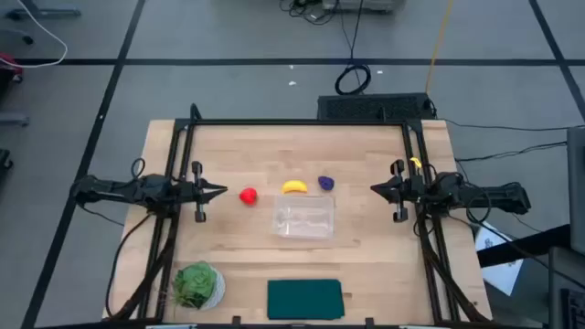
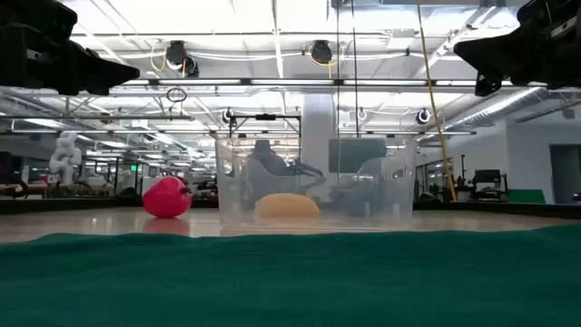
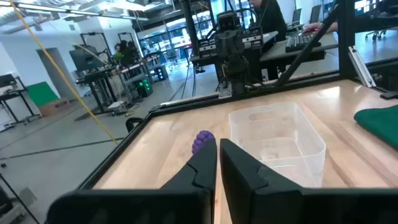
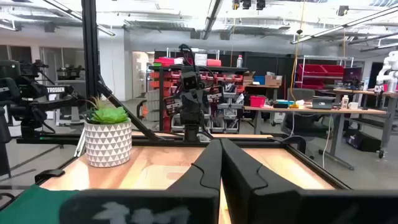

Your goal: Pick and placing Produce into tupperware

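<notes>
In the high view the wooden surface (image 1: 366, 265) fills the centre of the frame. The left end effector (image 1: 218, 191) sits at centre left, pointing inward, its fingers nearly together and holding nothing; in the left wrist view its two dark fingers (image 3: 202, 167) stand almost touching with only a thin gap. The right end effector (image 1: 375, 189) sits at centre right, pointing inward, fingers pressed together and empty, as the right wrist view also shows (image 4: 219, 163).

Between them, just below the frame's centre, the produce lies in a row: the red fruit (image 1: 248, 196) on the left, the banana (image 1: 294, 186) in the middle, the grapes (image 1: 326, 183) on the right. All three rest on the bare surface. The tupperware (image 1: 304, 219) stands just below the banana and grapes, near them but apart, with nothing inside.

At the lower left of the frame stands a potted plant (image 1: 196, 285). A dark green mat (image 1: 304, 299) lies at the lower centre, well apart from the tupperware.
</notes>
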